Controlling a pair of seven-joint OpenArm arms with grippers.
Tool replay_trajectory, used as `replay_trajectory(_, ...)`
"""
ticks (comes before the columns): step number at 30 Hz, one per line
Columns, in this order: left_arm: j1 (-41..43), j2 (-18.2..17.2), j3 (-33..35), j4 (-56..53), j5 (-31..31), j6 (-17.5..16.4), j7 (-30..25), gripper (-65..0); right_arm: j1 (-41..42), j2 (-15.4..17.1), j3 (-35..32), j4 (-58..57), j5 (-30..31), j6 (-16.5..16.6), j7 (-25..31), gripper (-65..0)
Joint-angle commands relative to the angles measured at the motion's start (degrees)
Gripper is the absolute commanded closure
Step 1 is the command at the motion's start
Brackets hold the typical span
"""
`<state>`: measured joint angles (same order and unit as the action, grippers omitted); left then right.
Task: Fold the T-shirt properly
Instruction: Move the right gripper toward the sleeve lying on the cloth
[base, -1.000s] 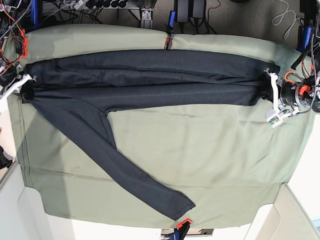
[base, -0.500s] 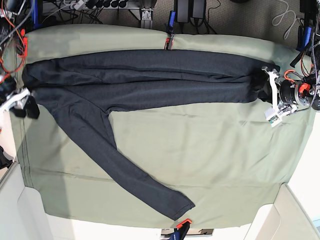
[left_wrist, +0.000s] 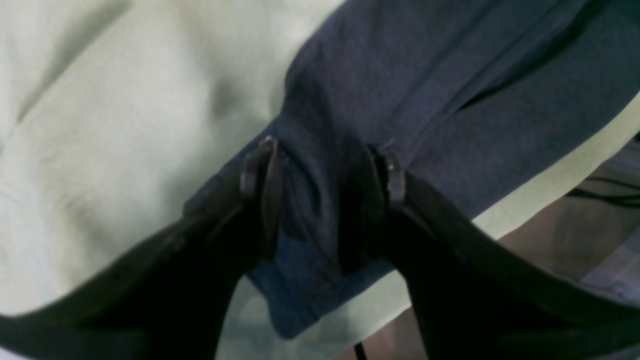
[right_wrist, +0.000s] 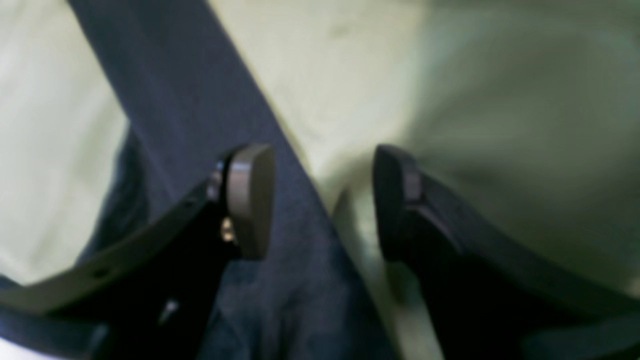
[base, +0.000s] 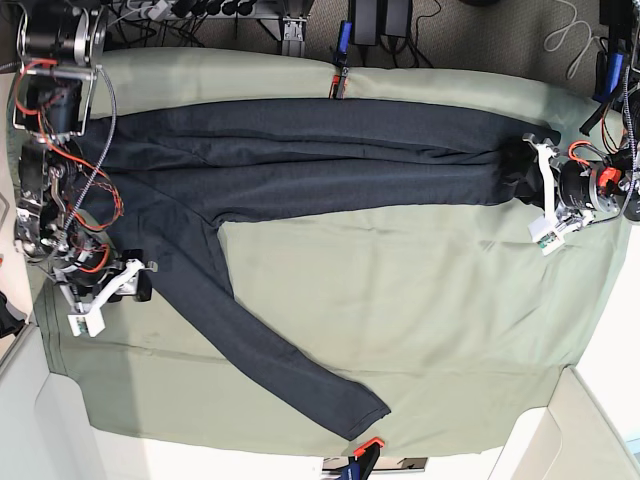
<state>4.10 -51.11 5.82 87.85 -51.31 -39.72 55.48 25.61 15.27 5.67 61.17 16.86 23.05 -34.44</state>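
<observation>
released t-shirt between spread jaws

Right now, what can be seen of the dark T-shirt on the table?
The dark charcoal-navy knit T-shirt lies flat on the sage-green table cloth, its body folded into a long band across the far side. One long sleeve trails diagonally toward the near edge, its hemmed cuff flat. The open left tool straddles a bunched end of the band; the open right tool hovers over the sleeve's edge.
</observation>
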Motion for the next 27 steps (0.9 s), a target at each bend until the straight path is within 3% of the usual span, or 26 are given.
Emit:
replay_trajectory(1, -0.76, -1.40, -0.59, 0.70, -0.59, -0.28, -0.61, -29.0, 2.67, 0.55, -1.05, -0.87, 0.48, 0.26, 1.25, -31.7)
replay_trajectory(7, -0.94, -1.16, -0.59, 0.70, -0.55, -0.28, -0.68, -29.0, 4.07, -1.05, -5.46, -4.11, 1.77, 1.92, -1.22, -31.7)
replay_trajectory(17, -0.92, -1.14, -0.59, 0.70, -0.31, -0.28, -0.81, -29.0, 4.04, -6.75, -5.60, -3.04, 3.89, 4.42, -4.76, -31.6)
replay_trajectory(19, -0.92, -1.14, -0.59, 0.70, -0.33, -0.28, -0.81, -29.0, 4.07, -7.30, -5.60, -3.04, 3.91, 4.39, -5.07, -26.6)
replay_trajectory(23, -0.92, -1.14, -0.59, 0.70, -0.33, -0.28, -0.83, -29.0, 4.07, -7.52, -5.57, -3.02, 3.91, 4.42, -5.09, 0.0)
replay_trajectory(27, -0.98, -1.14, -0.59, 0.70, -0.37, -0.28, -0.83, -29.0, 4.02, -7.54, -5.57, -1.46, 5.07, 4.94, -7.13, 0.0)
